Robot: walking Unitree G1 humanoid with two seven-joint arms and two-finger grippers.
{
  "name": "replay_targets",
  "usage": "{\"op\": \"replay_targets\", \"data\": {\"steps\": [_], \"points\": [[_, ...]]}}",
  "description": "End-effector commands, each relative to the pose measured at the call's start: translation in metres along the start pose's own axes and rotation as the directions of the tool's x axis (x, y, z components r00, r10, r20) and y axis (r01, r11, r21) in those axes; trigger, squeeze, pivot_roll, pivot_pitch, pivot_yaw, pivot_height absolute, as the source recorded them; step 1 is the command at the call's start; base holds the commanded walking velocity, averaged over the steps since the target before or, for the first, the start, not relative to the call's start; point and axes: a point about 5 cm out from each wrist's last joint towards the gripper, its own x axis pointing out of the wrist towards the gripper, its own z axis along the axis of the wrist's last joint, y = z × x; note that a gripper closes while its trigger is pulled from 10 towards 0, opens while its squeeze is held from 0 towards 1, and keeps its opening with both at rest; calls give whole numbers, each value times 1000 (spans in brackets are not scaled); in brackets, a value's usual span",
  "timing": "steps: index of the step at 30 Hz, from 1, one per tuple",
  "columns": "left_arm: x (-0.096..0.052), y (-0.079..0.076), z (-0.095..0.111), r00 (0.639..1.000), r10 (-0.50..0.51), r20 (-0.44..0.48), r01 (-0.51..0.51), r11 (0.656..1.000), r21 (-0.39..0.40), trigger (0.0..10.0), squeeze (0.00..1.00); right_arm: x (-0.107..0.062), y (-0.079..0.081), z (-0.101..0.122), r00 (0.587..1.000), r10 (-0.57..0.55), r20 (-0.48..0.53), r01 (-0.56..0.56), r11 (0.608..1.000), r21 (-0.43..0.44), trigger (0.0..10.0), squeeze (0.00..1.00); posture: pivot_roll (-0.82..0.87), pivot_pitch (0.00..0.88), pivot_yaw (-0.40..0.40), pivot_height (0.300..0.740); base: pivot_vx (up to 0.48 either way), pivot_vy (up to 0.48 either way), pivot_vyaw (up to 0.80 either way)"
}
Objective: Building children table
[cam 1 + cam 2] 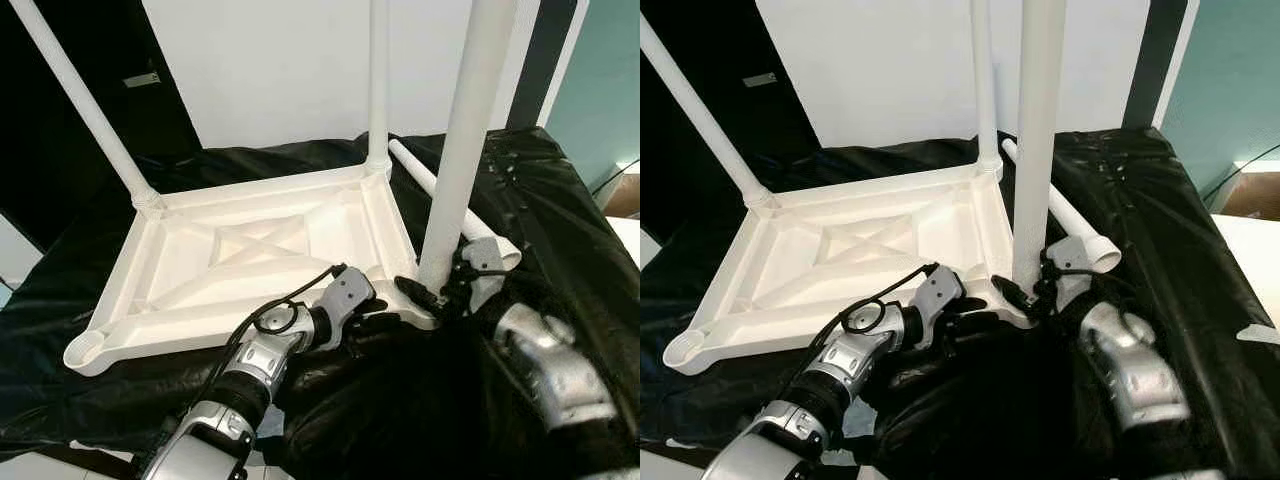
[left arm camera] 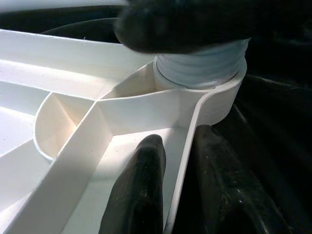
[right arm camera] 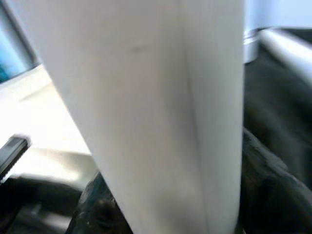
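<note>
Tabletop (image 1: 250, 255) upside down on black sheet (image 1: 560, 220). Left gripper (image 2: 178, 190) pinches its rim by near corner; right gripper (image 1: 440, 290) clenched on upright leg (image 1: 462, 150) there. Spare leg (image 1: 450, 205) lies behind.

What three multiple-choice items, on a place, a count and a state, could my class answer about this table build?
1. Where is the left hand?
A. On the top's near rim
B. On the far-left leg
C. On the cloth, away from the top

2. How many legs stand on the top?
A. One
B. Three
C. Four

3. The leg at the right hand is
A. lying flat
B. snapped in two
C. upright in its socket

Key:
1 A: the left hand has its fingers either side of the rim of the top.
2 B: three legs stand up.
3 C: the right hand is at the base of an upright leg.
</note>
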Motion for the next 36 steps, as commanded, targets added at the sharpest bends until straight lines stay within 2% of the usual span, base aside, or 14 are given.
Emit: {"op": "replay_targets", "data": {"steps": [1, 3, 10, 12, 14, 16, 17, 21, 22, 32, 33, 34, 35, 36], "points": [[-6, -8, -29, 994, -32, -101, 24, 997, -73, 10000, 0, -12, -18, -17, 981, -180, -65, 182, 983, 16, 0, 0, -79, 0, 97, 740, 0, 0, 0], [-6, -9, -30, 994, -35, -105, 27, 997, -75, 10000, 0, -29, -23, -18, 933, -360, -20, 361, 933, 14, 0, 0, -79, 0, 97, 740, 0, 0, 0], [-8, -9, -31, 993, -36, -110, 28, 997, -73, 10000, 0, -30, -22, -18, 922, -386, -22, 386, 922, 5, 0, 0, -84, 0, 105, 740, 0, 0, 0], [-7, -9, -29, 993, -39, -108, 31, 997, -71, 10000, 0, -27, -18, -18, 936, -350, -32, 350, 937, -8, 9137, 0, -86, 0, 107, 740, 0, 0, 0], [-6, -9, -29, 993, -39, -107, 31, 997, -70, 10000, 0, -25, -16, -17, 944, -329, -29, 329, 944, -6, 10000, 0, -87, 0, 107, 740, 0, 0, 0], [-6, -9, -29, 994, -39, -107, 31, 997, -70, 10000, 0, -23, -15, -16, 953, -301, -15, 301, 954, 2, 10000, 0, -87, 0, 107, 740, 0, 0, 0], [-6, -8, -29, 994, -38, -107, 31, 997, -69, 10000, 0, -21, -12, -13, 963, -269, 9, 268, 963, 18, 10000, 1000, -88, 0, 107, 740, 0, 0, 0], [-6, -8, -29, 994, -38, -106, 30, 997, -71, 10000, 0, -14, -9, -5, 988, -139, 60, 141, 989, -33, 10000, 1000, -92, 0, 109, 740, 0, 0, 0], [-7, -9, -30, 993, -40, -109, 32, 997, -72, 10000, 0, -11, -8, -4, 997, -40, 61, 45, 996, -81, 10000, 0, -92, 0, 109, 740, 0, 0, 0], [-5, -9, -29, 994, -34, -104, 26, 997, -75, 10000, 0, -1, -19, 7, 954, 299, -6, -294, 935, -198, 10000, 0, -84, 0, 95, 740, 0, 0, 0], [-5, -10, -30, 994, -32, -103, 25, 997, -77, 10000, 0, -2, -20, 9, 923, 383, -37, -381, 899, -214, 4471, 0, -84, 0, 95, 740, 0, 0, 0], [-5, -10, -30, 994, -32, -103, 25, 997, -77, 10000, 0, -2, -20, 9, 923, 383, -37, -381, 899, -214, 4471, 0, -84, 0, 95, 740, 0, 0, 0], [-6, -11, -31, 994, -35, -106, 27, 997, -79, 10000, 0, -3, -24, 10, 883, 462, -87, -470, 858, -207, 0, 0, -84, 0, 99, 740, 0, 0, 0], [-6, -11, -31, 994, -35, -106, 27, 997, -79, 10000, 0, -3, -24, 10, 883, 462, -87, -470, 858, -207, 0, 0, -84, 0, 99, 740, 0, 0, 0]]}}
